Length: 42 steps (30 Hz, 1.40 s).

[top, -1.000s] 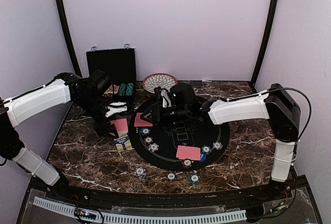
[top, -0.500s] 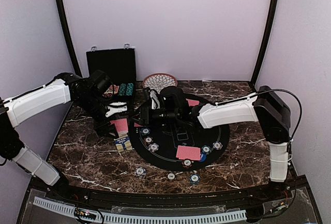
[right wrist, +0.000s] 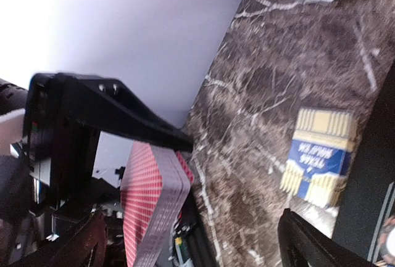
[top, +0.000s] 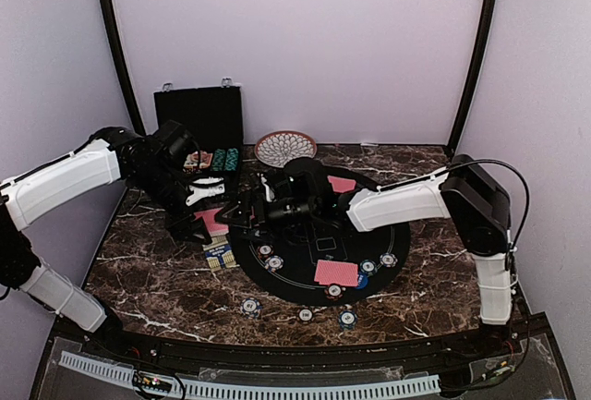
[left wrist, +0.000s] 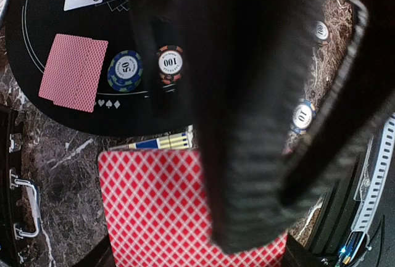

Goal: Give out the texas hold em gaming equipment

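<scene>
Since a second ago, the right gripper (top: 243, 215) has slid to the left edge of the round black felt mat (top: 305, 278), spreading wide. Just off that edge, the left gripper (top: 199, 211) pinches the red-backed card deck (left wrist: 154, 211).

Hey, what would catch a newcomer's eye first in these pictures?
Over the left side of the table, the left fingers clamp a deck of red-backed cards, and the open right fingers reach toward it. Beside them, a round black mat carries poker chips and face-down cards.
</scene>
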{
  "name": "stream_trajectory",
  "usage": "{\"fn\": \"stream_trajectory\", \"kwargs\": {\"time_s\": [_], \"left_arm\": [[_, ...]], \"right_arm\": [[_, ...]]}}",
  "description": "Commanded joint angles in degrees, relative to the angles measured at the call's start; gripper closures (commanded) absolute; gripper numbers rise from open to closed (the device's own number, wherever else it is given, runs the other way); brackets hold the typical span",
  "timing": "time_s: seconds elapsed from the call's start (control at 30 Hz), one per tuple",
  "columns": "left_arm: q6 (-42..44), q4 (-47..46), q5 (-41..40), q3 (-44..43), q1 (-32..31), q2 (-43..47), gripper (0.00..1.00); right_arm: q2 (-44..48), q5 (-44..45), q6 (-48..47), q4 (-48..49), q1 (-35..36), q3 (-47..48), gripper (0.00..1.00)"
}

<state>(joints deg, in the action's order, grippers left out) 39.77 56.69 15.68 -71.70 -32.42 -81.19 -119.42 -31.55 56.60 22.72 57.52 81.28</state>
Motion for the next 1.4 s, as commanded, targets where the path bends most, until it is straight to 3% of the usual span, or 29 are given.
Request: {"fn": "stream_trajectory", "kwargs": {"time_s": [0.0,0.6,0.7,0.93,1.2,1.37], "left_arm": [[-0.65,-0.03,0.62,-1.73,-0.26,1.0,1.0],[-0.76,0.0,0.89,-1.84,-0.25,1.32,1.0],[-1.0,0.15,1.03,-2.23,-0.26,1.13,1.0],[-0.75,0.18,0.79,-1.89,-0.27,1.64,1.0],[-1.28,-0.1,2.02,-2.6,-0.2,1.09,1.0],[-1.29,0.28,2.29,-2.87,-0.2,1.25,1.0]], "right_arm": [[-0.28,-13.45,15.29,7.37,1.8,0.67,0.01],[3.73,-10.16,10.85,1.72,-1.02,-3.87,0.01],[3.3,-10.41,12.05,3.61,-1.13,-4.47,0.08],[8.34,-2.64,0.0,-10.09,-2.72,-4.49,0.08],[6.26,-8.54,8.24,2.21,-2.05,-5.13,0.08],[4.18,-9.21,9.53,3.51,-1.3,-3.86,0.12]]}}
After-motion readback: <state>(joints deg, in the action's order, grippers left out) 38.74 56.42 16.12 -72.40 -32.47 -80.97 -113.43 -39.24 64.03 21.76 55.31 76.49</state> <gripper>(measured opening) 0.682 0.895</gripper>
